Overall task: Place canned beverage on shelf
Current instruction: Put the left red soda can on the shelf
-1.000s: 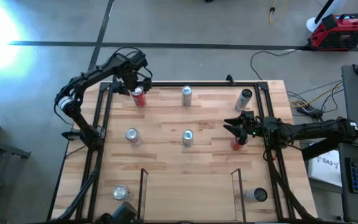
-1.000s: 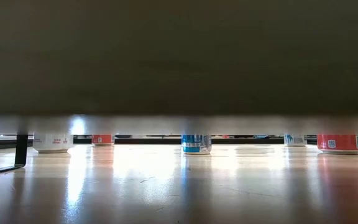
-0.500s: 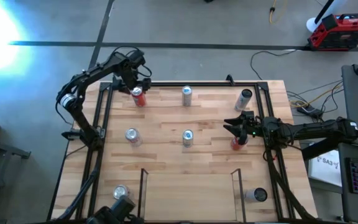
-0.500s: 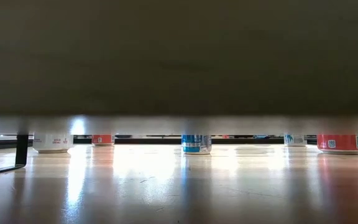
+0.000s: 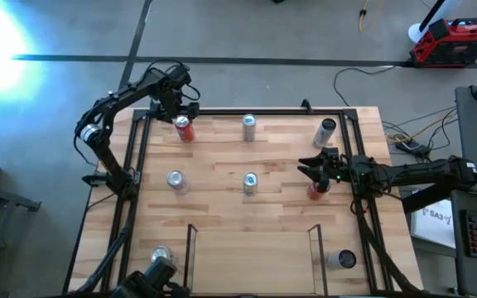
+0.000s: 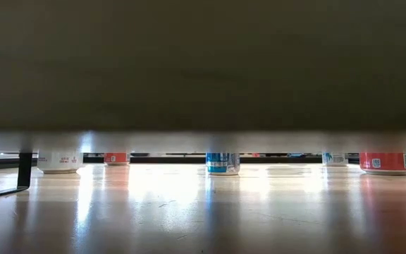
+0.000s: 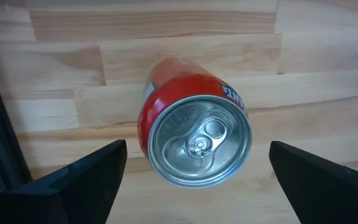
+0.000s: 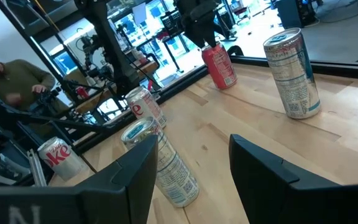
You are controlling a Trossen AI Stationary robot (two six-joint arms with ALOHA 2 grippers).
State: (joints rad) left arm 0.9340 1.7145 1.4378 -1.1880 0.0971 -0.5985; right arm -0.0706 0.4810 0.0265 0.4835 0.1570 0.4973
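While the left gripper (image 5: 182,106) hovers over the red can (image 5: 184,128) at the table's (image 5: 222,178) far left corner, its fingers (image 7: 73,180) are spread wide, gripping nothing (the can stands upright between them in the wrist view). Parted too, the right gripper (image 5: 311,165) sits at the right side. The shelf (image 5: 249,257) lies at the near edge.

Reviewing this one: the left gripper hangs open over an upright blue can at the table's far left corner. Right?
Not quite. The can under the left gripper is red, not blue; the left wrist view shows its red side and silver top between the open fingers. The rest holds.
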